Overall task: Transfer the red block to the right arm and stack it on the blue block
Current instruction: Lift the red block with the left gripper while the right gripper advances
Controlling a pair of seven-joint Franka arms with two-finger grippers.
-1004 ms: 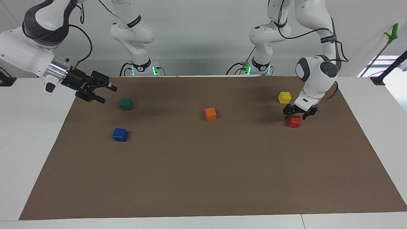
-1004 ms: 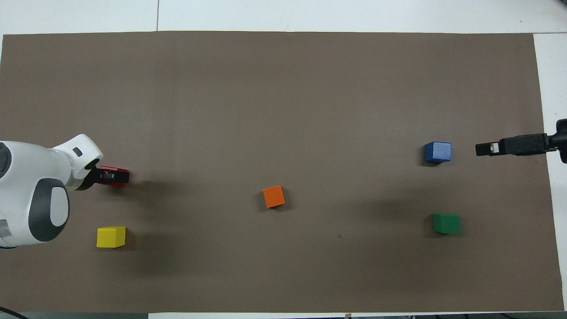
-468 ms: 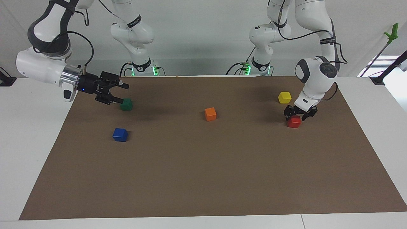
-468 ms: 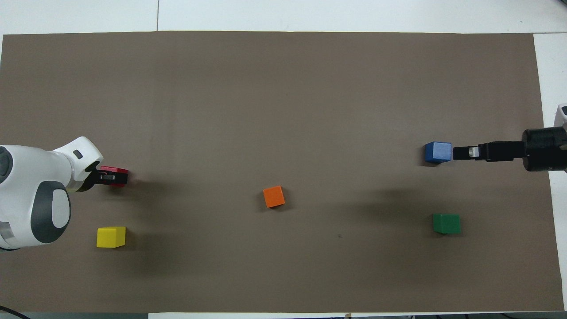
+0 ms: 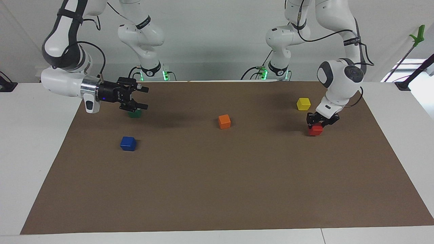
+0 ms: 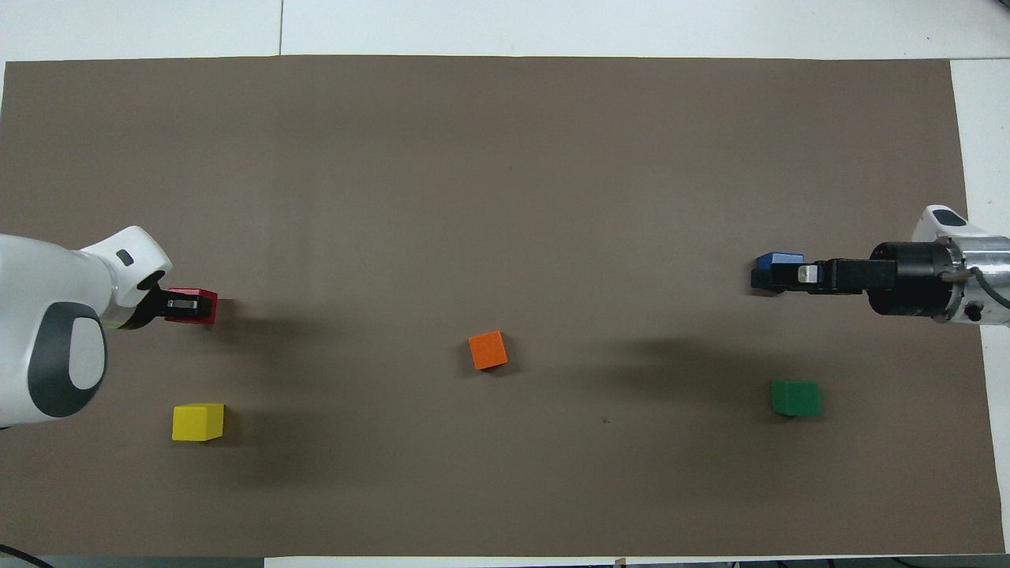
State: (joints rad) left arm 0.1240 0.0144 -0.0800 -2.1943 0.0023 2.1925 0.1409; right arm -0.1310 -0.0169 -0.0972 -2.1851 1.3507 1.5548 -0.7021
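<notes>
Five blocks (image 5: 224, 121), two arms (image 5: 64, 81)

red block (image 5: 315, 130), blue block (image 5: 128, 143), brown mat (image 5: 217, 189)

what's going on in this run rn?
The left claw is shut on the red block at the left arm's end of the brown mat, block not clearly lifted. The right claw is open in the air, roughly over the blue block. The blue block sits bare; no handover or stacking yet.
</notes>
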